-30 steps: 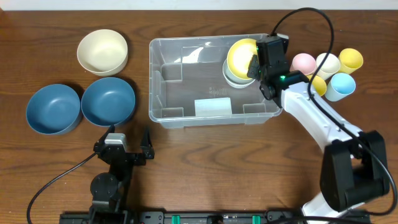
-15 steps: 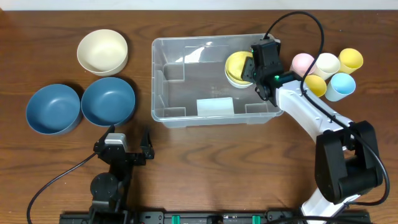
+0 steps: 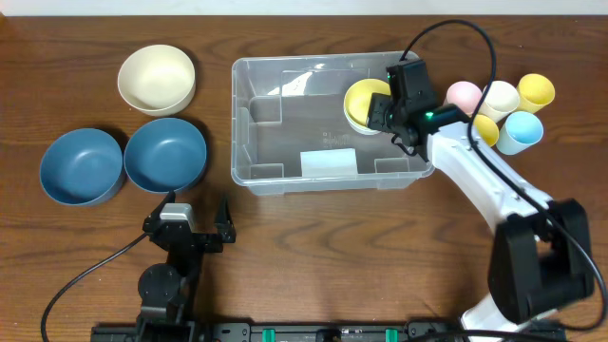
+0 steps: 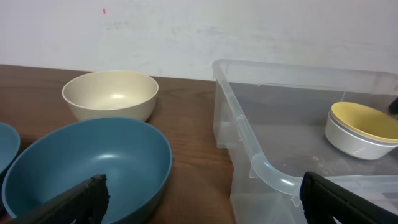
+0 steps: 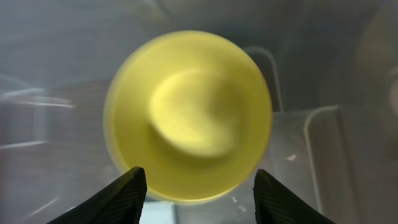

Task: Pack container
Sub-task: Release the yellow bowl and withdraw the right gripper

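The clear plastic container sits mid-table, a pale label on its floor. In its far right corner a yellow bowl rests nested in a white bowl. My right gripper hovers over that stack with its jaws open; in the right wrist view the yellow bowl lies free below the black fingertips. My left gripper stands open near the front edge, left of the container, holding nothing. The container's near corner shows in the left wrist view.
Two blue bowls and a cream bowl stand left of the container. Several pastel cups cluster to its right, close to the right arm. A cable arcs above the right arm.
The right gripper lowered the yellow bowl onto the white bowl, opened and let it go. It has since drawn slightly back. The left arm stayed still.
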